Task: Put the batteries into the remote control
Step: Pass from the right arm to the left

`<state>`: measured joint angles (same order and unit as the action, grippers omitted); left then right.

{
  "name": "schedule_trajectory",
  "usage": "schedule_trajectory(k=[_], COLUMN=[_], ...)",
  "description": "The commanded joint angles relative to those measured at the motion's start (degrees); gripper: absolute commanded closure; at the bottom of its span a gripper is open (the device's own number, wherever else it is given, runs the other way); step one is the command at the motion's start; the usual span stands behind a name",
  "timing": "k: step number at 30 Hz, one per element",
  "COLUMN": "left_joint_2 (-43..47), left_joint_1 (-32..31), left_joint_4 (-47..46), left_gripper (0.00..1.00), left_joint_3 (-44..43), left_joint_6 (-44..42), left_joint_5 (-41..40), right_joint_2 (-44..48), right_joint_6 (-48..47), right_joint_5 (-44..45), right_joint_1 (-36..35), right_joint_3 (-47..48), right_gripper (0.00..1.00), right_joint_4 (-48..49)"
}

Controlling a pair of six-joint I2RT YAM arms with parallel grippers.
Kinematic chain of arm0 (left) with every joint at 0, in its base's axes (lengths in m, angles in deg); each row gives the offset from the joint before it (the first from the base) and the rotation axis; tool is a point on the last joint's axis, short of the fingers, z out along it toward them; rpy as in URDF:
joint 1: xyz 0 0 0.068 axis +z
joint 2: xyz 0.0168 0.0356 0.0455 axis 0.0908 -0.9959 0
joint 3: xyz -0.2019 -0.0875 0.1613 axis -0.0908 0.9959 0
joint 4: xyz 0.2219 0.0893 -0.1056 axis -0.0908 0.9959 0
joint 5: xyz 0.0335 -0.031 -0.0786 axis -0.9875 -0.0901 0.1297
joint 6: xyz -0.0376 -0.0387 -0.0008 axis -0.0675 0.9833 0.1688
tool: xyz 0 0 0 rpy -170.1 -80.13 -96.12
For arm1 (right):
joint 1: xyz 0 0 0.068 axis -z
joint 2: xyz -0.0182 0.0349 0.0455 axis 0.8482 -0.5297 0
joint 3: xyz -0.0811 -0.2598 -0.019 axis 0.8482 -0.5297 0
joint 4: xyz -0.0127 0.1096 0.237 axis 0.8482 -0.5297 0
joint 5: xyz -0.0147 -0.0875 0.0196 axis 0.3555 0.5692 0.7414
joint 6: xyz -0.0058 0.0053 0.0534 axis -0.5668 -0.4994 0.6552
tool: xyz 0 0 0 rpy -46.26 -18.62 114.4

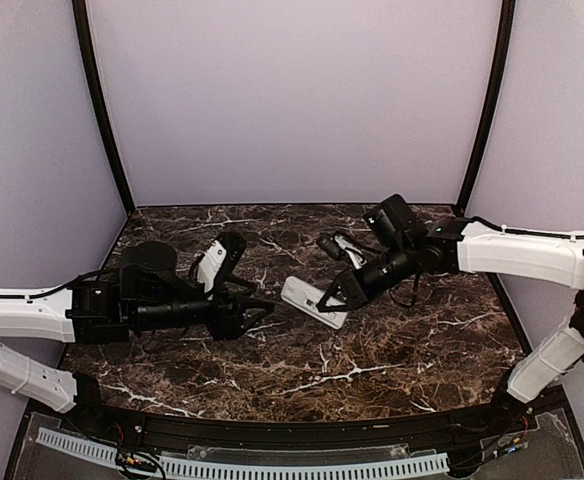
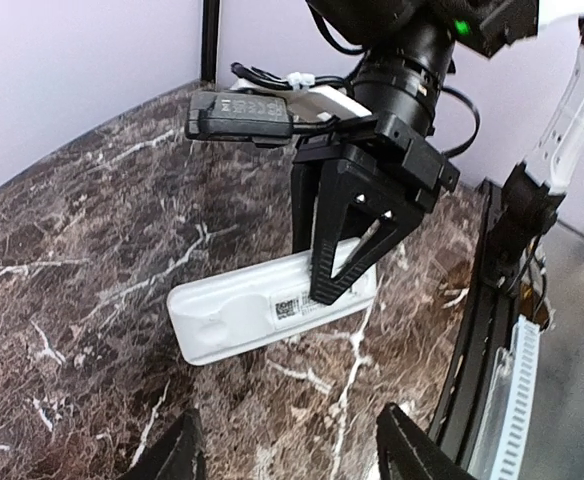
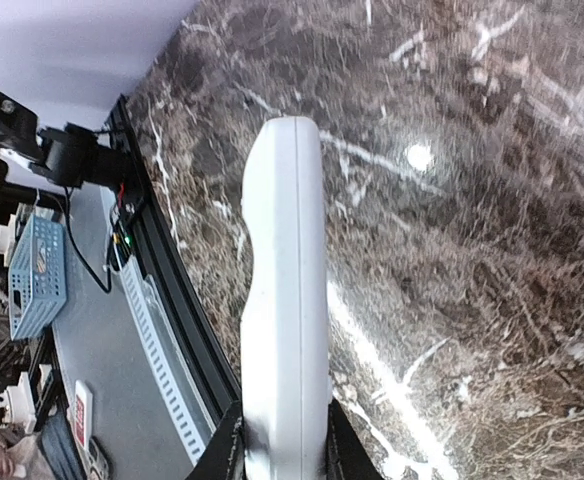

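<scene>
Overhead view: the right gripper (image 1: pixel 327 298) is clamped on one end of the remote control (image 1: pixel 302 297) near the middle of the marble table (image 1: pixel 372 360). The left gripper (image 1: pixel 260 312) points at it from just beside. No batteries show anywhere.

Left wrist view: the left gripper's fingers (image 2: pixel 177 450) stand wide apart, holding nothing. Ahead, the remote control (image 2: pixel 242 315) shows a plain white labelled face with no dark recess. Whether it touches the marble I cannot tell.

Right wrist view: the remote control (image 3: pixel 282 280) runs edge-on out from between the closed fingers (image 3: pixel 227 450).

This looks like the presenting step. Next, the left gripper likely needs to grip the remote control before the right lets go.
</scene>
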<state>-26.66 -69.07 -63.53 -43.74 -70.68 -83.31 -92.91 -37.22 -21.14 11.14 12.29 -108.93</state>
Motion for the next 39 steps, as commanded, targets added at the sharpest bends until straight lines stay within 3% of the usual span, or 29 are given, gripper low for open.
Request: schedule_trajectory(k=[1,7,10,14,18,26,35,39], left_joint_2=[4.72,2.48,-0.66,-4.3,-7.28,-9.17,-11.32,-11.9], left_joint_1=[1.96,3.03,3.45,4.67,5.21,5.58,5.58,5.58], left_joint_4=[-11.26,-17.13,-21.65,-28.11,-31.65,-33.9,-35.04,-35.06], left_gripper=[0.38,0.22,0.08,0.03,0.13,0.48,0.55,0.7], left_joint_3=[2.64,-0.61,-4.31,-7.65,-9.67,-10.62,-11.91,-12.13], left_joint_6=[8.55,9.53,10.02,12.89,14.32,14.94,14.88,14.32], left_joint_5=[2.08,6.83,11.42,17.22,20.34,22.23,25.22,25.98], right_joint_2=[7.83,16.49,18.17,19.52,19.84,19.85,18.62,18.7], right_joint_6=[3.56,6.74,7.06,6.73,5.98,6.3,5.73,5.73], right_joint_5=[3.19,1.96,-0.03,-2.31,-4.37,-8.88,-9.0,-8.93], right_joint_1=[0.42,0.34,-0.16,-1.47,-2.12,-2.86,-3.61,-3.79], right_joint_3=[-0.59,-4.7,-6.12,-6.57,-6.07,-6.23,-5.48,-5.69], right_gripper=[1.0,1.0,1.0,1.0,1.0,1.0,1.0,1.0], right_joint_4=[10.94,26.28,33.04,37.65,38.55,41.59,40.74,40.56])
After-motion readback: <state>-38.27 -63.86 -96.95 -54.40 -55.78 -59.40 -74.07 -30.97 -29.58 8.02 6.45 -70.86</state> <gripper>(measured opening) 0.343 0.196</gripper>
